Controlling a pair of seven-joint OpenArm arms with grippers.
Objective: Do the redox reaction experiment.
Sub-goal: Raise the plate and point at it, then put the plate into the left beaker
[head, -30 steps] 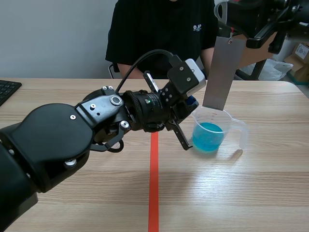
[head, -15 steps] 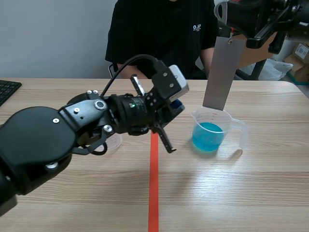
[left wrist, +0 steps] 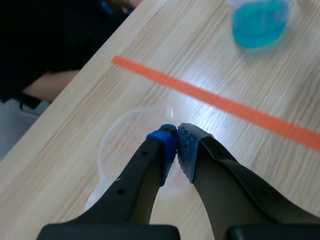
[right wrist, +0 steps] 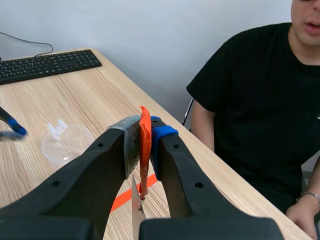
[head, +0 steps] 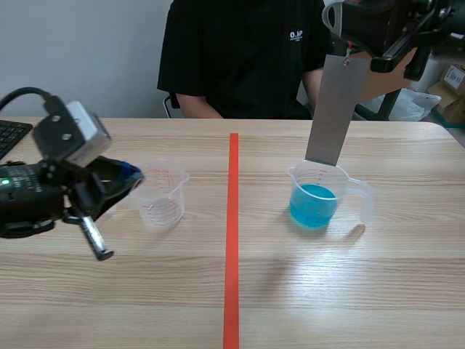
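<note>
A clear beaker of blue liquid stands right of the tape line, also seen in the left wrist view. A grey metal strip hangs above it, its lower end at the beaker's rim. My right gripper is raised at the top right. It is shut on the strip's orange tab, as the right wrist view shows. An empty clear beaker stands left of the line. My left gripper is just left of it, shut on nothing, with the empty beaker under its tips.
A person in a black shirt sits across the table. A black keyboard lies at the far left edge. An orange-red tape line runs down the table's middle. Boxes and a bag stand off the table at the back right.
My left arm has drawn back to the left, from beside the blue beaker across the tape line to the empty beaker. The right gripper and the strip have not moved.
</note>
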